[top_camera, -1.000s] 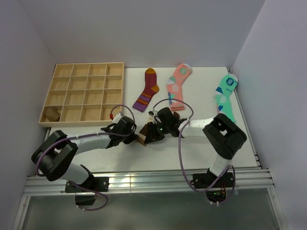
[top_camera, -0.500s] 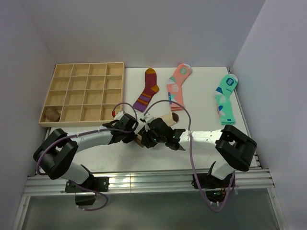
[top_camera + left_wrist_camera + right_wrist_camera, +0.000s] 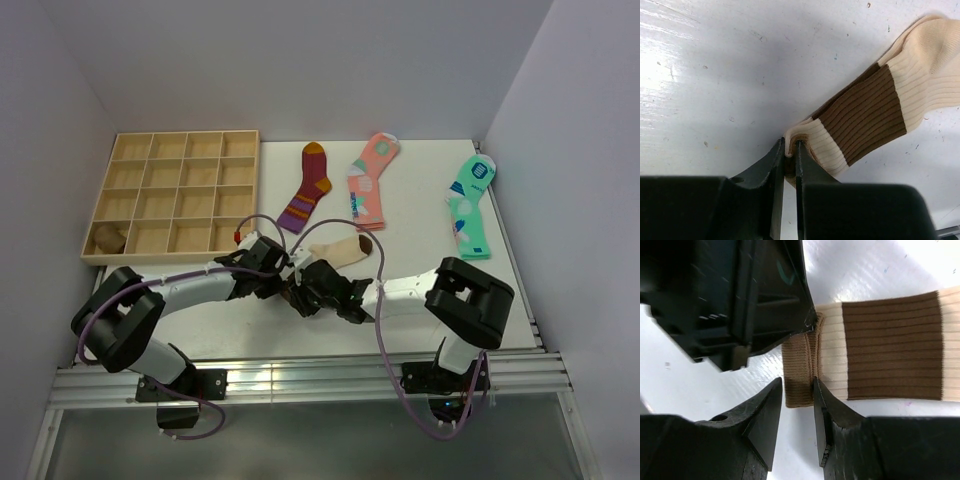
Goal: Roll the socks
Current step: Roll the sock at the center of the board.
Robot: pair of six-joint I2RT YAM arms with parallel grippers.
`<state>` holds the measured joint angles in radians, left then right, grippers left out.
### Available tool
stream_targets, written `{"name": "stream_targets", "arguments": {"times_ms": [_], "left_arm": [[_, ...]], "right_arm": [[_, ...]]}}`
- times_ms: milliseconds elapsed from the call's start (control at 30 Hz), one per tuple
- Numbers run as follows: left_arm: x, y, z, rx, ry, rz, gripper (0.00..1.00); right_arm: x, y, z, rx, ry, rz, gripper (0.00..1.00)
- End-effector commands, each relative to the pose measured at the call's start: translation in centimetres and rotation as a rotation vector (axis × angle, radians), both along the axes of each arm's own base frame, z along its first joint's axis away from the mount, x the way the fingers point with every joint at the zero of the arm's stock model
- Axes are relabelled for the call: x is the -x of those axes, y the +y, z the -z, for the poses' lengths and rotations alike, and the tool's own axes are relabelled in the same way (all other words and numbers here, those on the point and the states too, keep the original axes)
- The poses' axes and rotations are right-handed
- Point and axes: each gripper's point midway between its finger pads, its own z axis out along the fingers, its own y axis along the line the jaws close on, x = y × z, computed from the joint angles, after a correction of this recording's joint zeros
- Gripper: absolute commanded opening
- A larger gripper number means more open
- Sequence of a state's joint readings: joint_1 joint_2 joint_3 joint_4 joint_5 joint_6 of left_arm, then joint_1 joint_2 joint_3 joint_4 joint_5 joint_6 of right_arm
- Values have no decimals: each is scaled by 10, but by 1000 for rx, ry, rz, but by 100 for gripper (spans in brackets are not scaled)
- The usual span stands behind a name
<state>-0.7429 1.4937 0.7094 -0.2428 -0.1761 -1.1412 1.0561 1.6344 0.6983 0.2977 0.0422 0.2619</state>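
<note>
The two earth-toned socks lie stacked at the near middle of the white tabletop (image 3: 425, 165), between the two arms. The beige sock (image 3: 340, 252) stretches away to the far right, its dark brown toe at the far end. A dark brown band crosses it close to the cuff.

The left end effector (image 3: 790, 151) is closed, its jaws pinching the folded cuff edge of the beige sock, with a sliver of brown fabric showing inside the fold. The sock's own brown cuff end shows as a short ribbed strip.

The right end effector (image 3: 797, 390) comes in from the right with its jaws parted, and the end of the brown strip sits in the gap between the tips. Whether they press it cannot be told. The two end effectors are just beside each other over the cuffs.

On the far left stands a wooden compartment tray (image 3: 180, 133), with a small brownish bundle (image 3: 108, 238) in its near-left cell. Along the far side lie a maroon striped sock (image 3: 310, 185), a pink patterned sock (image 3: 371, 180) and a mint-green patterned sock (image 3: 470, 205), well apart from the arms.
</note>
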Motion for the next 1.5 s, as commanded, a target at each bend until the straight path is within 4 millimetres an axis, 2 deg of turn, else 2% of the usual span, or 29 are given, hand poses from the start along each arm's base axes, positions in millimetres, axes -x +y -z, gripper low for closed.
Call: {"name": "stream_targets", "arguments": {"times_ms": [0, 367, 600, 833, 900, 967, 1067, 1100, 1200, 1333, 1400, 1467], "left_arm": [[0, -2, 3, -4, 16, 19, 3], [-10, 8, 9, -2, 30, 11, 4], [-15, 7, 7, 5, 21, 14, 4], [-9, 4, 13, 35, 42, 20, 5], [-9, 4, 13, 38, 42, 20, 5], [-7, 5, 12, 40, 41, 17, 5], [-5, 8, 8, 48, 28, 4, 7], [-5, 10, 8, 45, 27, -5, 7], [-8, 14, 1, 52, 2, -32, 14], [-9, 20, -6, 75, -31, -84, 30], [-9, 21, -11, 109, -52, -110, 33], [-11, 22, -19, 139, -85, -132, 44]], "right_arm": [[-8, 8, -1, -5, -51, 3, 39], [2, 11, 18, 97, -51, -7, 39], [1, 14, 20, 163, -106, 42, 39], [-2, 8, 42, 305, -120, 112, 38], [0, 5, 46, 304, -106, 127, 31], [-1, 4, 43, 294, -103, 140, 15], [2, 5, 39, 269, -85, 124, 0], [4, 5, 39, 264, -73, 116, 0], [11, 5, 37, 216, 4, 78, 0], [18, 7, 29, 103, 142, 34, 0], [19, 4, 27, 41, 239, 21, 0], [16, 4, 21, -15, 289, 22, 0]]}}
